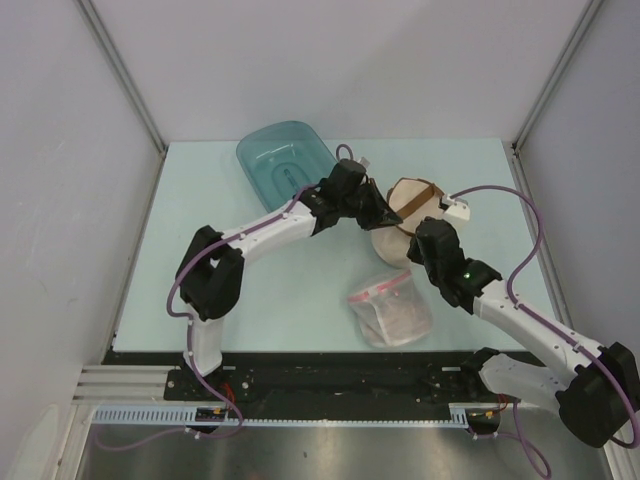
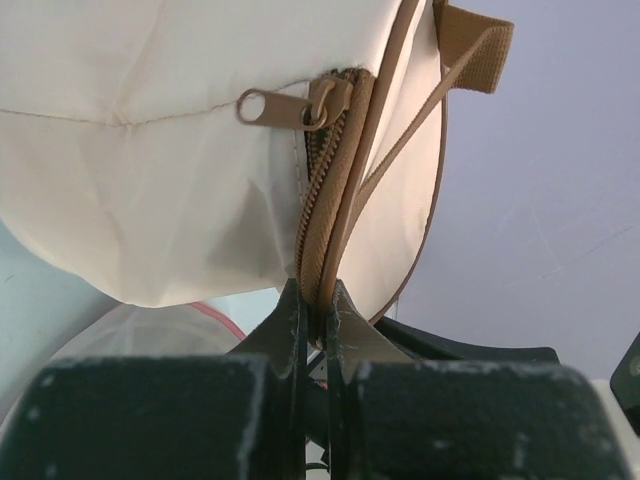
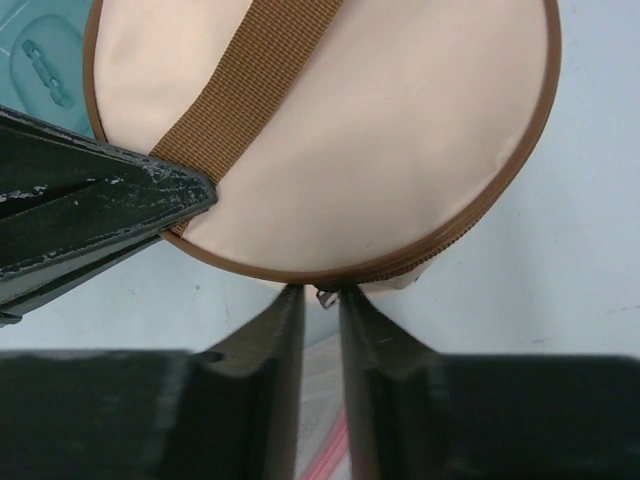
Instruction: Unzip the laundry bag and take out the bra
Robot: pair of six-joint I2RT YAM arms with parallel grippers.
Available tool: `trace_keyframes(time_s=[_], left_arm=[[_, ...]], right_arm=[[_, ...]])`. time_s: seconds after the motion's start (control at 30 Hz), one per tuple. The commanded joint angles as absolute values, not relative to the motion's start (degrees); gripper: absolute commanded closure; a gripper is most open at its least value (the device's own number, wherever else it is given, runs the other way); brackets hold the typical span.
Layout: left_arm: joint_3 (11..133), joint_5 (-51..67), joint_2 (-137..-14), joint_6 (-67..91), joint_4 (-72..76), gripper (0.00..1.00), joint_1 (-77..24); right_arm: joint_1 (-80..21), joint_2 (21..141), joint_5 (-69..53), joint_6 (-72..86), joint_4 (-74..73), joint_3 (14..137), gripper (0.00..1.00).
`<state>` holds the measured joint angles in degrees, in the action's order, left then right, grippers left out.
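The round beige laundry bag (image 1: 408, 205) with its brown strap (image 1: 420, 195) is held up at the table's middle right; it fills the left wrist view (image 2: 150, 150) and the right wrist view (image 3: 370, 130). My left gripper (image 1: 383, 215) is shut on the bag's brown zip seam (image 2: 322, 230), jaws pinching it. A brown zip pull (image 2: 270, 107) lies flat on the fabric above. My right gripper (image 1: 425, 238) is at the bag's lower rim, jaws nearly together around a small metal zip pull (image 3: 322, 294). The zip looks shut. The bra is hidden.
A teal tub (image 1: 285, 160) stands at the back, left of the bag. A clear plastic bag (image 1: 390, 305) with a pink zip strip lies near the front, under the right gripper. Grey walls close in the table on three sides.
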<state>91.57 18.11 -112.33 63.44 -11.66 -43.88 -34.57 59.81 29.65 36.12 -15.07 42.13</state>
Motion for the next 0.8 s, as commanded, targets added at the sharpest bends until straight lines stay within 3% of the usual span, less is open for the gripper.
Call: trace_keyframes(time_s=[0.0,0.07,0.23,0.37,0.5,0.73,0.77], left_arm=[[91.3,19.1,-107.8,63.2,-10.2,0.99,-44.1],[91.9,19.2,-107.7,61.9,-10.5,1.00,-44.0],[92.6,20.6,-107.2,59.2,-12.0,0.99,-42.5],[93.5,25.6,-108.4,56.0,-10.4,0.99,-40.9],[105.5,31.8,-115.7,49.8,-19.2,1.00,-40.1],[123.8,31.4,-126.0,42.7,-27.2,1.00,-39.8],[126.7,30.3,-127.7,41.8,-31.0,0.81,-39.7]], right_arm=[[-34.5,60.0,35.5,36.0,-12.1,44.5,0.85],[-34.5,59.3,36.4,35.4,-12.6,44.1,1.00],[-31.4,56.1,35.8,33.8,-15.3,43.0,1.00],[-20.9,50.9,28.0,33.2,-15.8,39.6,1.00],[-11.5,46.3,17.9,32.8,-15.1,36.1,1.00],[-17.8,45.1,12.6,36.0,-17.1,36.3,1.00],[-19.3,45.0,13.4,37.0,-17.1,36.4,1.00]])
